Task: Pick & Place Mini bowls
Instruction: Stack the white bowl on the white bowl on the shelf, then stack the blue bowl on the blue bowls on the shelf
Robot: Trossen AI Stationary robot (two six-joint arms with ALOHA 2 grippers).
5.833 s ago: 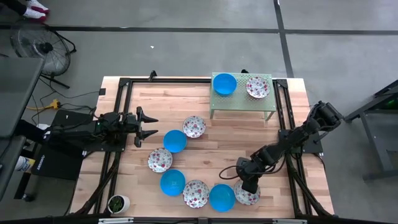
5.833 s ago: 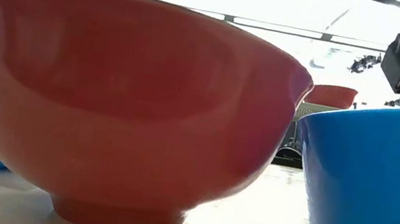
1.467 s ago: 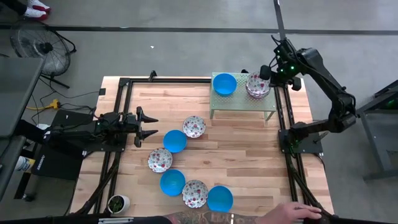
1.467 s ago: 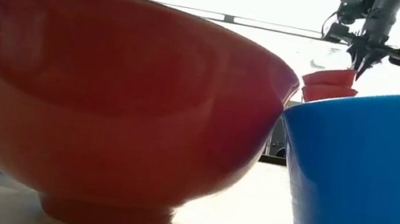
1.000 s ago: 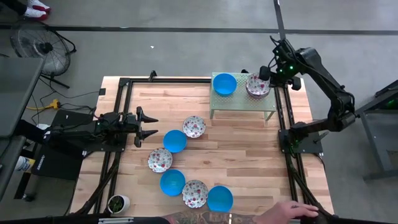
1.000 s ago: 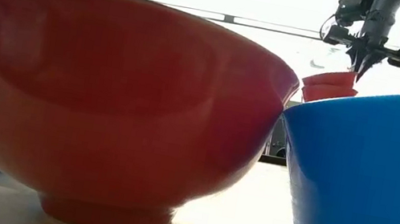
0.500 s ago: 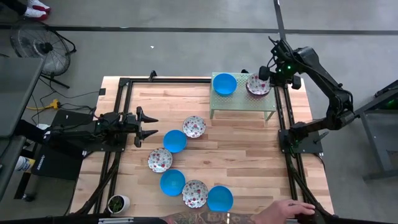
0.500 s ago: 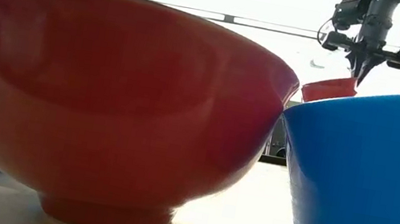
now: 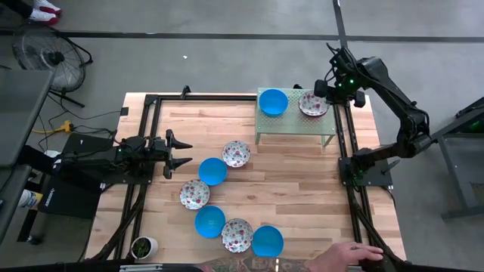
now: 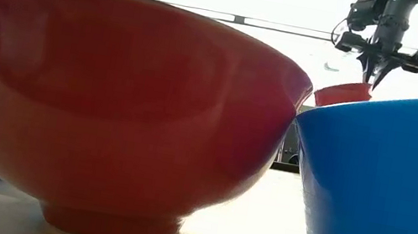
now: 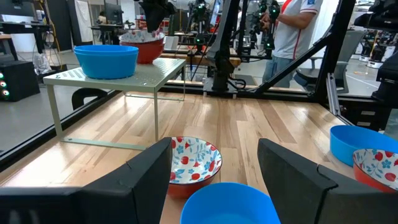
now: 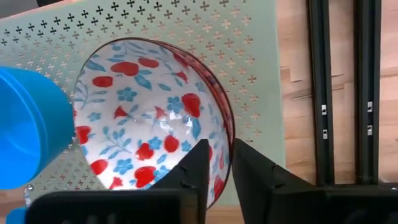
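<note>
A green perforated shelf (image 9: 293, 122) stands at the table's far side. On it sit a blue mini bowl (image 9: 273, 101) and a floral mini bowl (image 9: 311, 105); in the right wrist view this floral bowl (image 12: 143, 124) shows a second rim just under it. My right gripper (image 9: 324, 91) is at that bowl's right rim, shut on it. Several more blue and floral bowls lie in a curve from mid-table (image 9: 236, 154) to the near edge (image 9: 268, 241). My left gripper (image 9: 182, 153) waits open at the table's left, above the wood. My right gripper pinches the floral bowl's rim (image 12: 222, 144) on its right side, one finger (image 12: 194, 167) inside the bowl and one (image 12: 252, 174) outside. The fingers come from above, pointing down. The bowl (image 10: 344, 93) sits tilted, its underside in the bowl below on the shelf.
A white cup with a green plant (image 9: 143, 247) stands at the near left corner. A person's hand (image 9: 354, 253) rests at the near edge on the right. Black frame rails (image 9: 346, 143) run along both sides. In the low view, two bowls (image 10: 125, 111) stand right before the lens.
My right gripper has risen and swung from the table's near right to over the shelf. The floral bowl it holds, earlier down at the table's near right, now sits higher and tipped against the shelf's floral bowl. The person's hand at the near edge has newly appeared.
</note>
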